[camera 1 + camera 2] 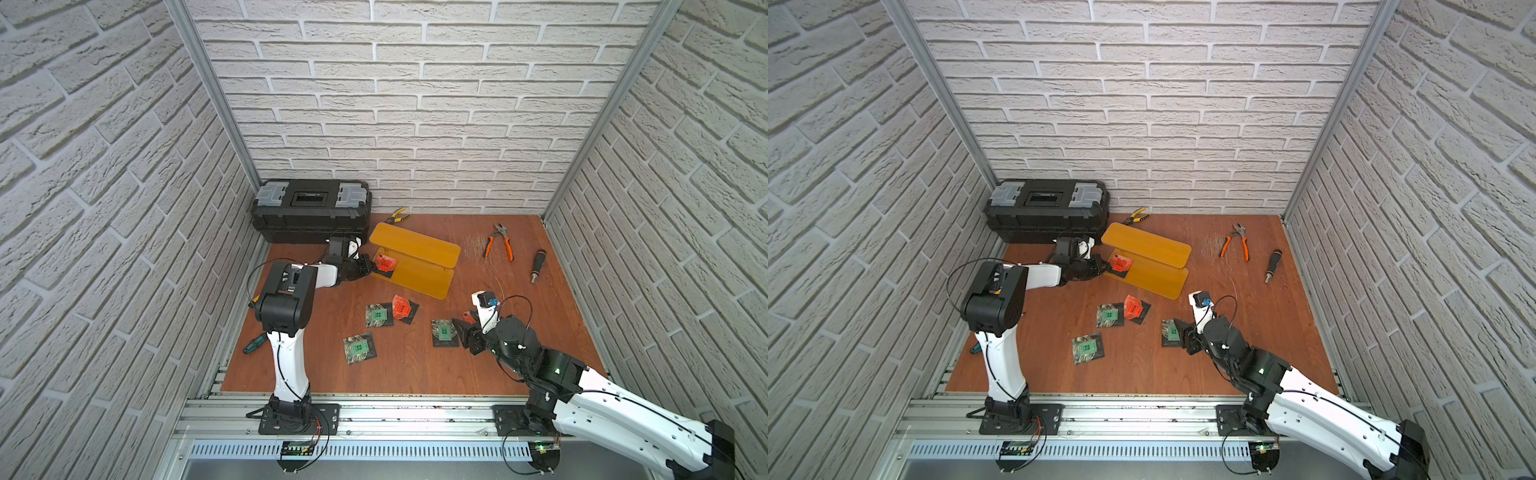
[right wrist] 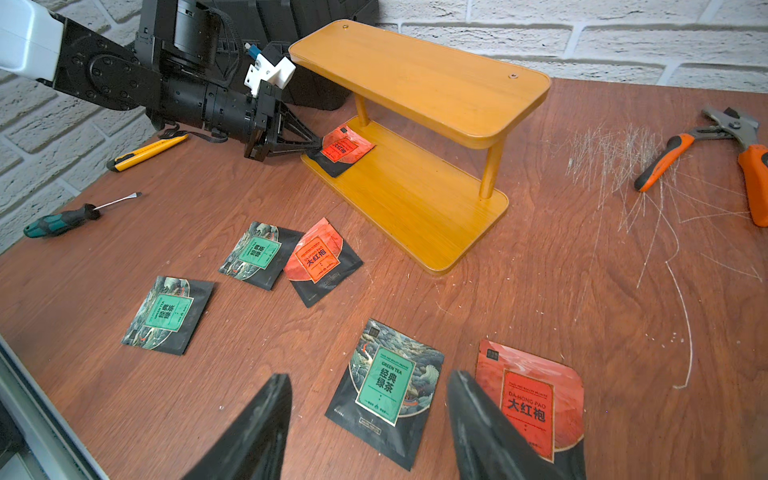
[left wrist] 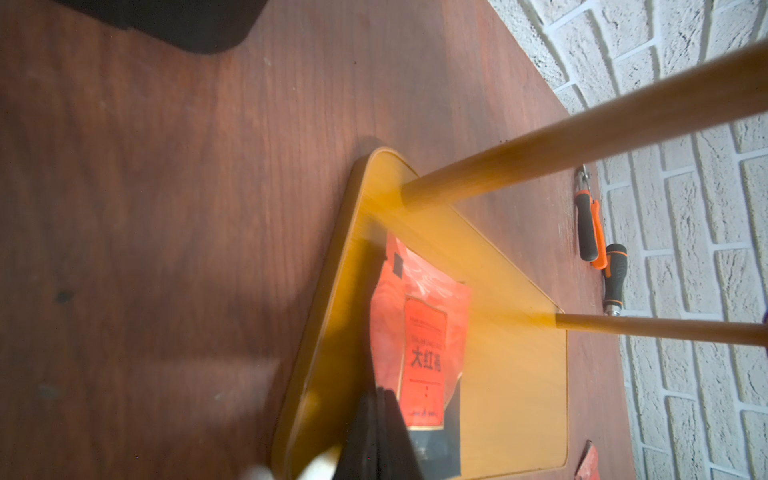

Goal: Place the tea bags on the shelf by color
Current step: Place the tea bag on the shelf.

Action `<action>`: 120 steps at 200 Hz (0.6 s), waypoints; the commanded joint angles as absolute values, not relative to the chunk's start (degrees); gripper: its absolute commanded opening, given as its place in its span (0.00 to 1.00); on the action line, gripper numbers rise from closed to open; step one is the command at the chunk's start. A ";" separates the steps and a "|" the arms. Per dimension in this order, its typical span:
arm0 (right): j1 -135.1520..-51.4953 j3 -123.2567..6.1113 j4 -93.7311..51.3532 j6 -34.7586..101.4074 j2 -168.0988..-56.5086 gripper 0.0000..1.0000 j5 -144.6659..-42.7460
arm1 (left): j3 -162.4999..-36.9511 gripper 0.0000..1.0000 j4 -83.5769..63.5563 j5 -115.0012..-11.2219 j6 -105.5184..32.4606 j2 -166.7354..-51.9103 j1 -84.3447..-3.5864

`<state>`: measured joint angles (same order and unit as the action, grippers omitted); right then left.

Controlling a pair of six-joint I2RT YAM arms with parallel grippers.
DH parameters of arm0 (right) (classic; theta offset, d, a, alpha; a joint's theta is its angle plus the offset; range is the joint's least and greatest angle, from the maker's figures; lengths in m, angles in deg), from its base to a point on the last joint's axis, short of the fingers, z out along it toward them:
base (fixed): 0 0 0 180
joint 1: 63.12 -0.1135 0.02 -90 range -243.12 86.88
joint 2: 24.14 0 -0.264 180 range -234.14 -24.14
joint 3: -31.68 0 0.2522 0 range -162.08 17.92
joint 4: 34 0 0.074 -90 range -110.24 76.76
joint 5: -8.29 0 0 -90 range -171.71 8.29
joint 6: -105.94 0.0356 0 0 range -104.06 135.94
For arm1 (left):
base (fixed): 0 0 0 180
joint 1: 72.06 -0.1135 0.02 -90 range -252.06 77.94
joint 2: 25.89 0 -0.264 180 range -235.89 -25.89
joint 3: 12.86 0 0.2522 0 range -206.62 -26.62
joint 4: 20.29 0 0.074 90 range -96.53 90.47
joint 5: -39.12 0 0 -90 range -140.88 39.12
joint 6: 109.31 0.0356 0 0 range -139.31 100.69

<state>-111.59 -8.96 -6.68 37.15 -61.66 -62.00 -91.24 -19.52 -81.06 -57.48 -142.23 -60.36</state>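
At shelf (image 2: pixel 415 195) lower board: left gripper (image 2: pixel 316 146) clamped on red bag (image 2: pixel 345 149) | right gripper (image 2: pixel 369 376) jaws apart near green bag (image 2: pixel 386 386) | five bags (image 2: pixel 322 262) flat on table (image 2: pixel 540 291)

Black toolbox (image 1: pixel 309 210) back-left; orange pliers (image 1: pixel 500 233), black screwdriver (image 1: pixel 537 266) right; teal screwdriver (image 1: pixel 254 344) front-left.

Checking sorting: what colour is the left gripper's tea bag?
Red-orange tea bag; clearest in the right wrist view.

bright, even overhead light, soft shadows on the tabletop (image 1: pixel 415 374). brick walls (image 1: pixel 104 166) bow at the edges in both top views. left wrist view smeared, the shelf (image 3: pixel 519 395) blurred close up.
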 commanded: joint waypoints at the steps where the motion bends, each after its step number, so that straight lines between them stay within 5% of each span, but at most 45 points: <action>1: -111.38 -8.23 -7.99 37.74 -61.67 0.64 -61.14 | -92.93 0.08 -19.28 -82.03 -56.40 -143.36 -61.07; 120: -111.40 -8.27 -8.48 37.91 -62.52 0.64 -61.14 | -92.21 0.30 -19.01 -81.29 -56.66 -142.04 -62.20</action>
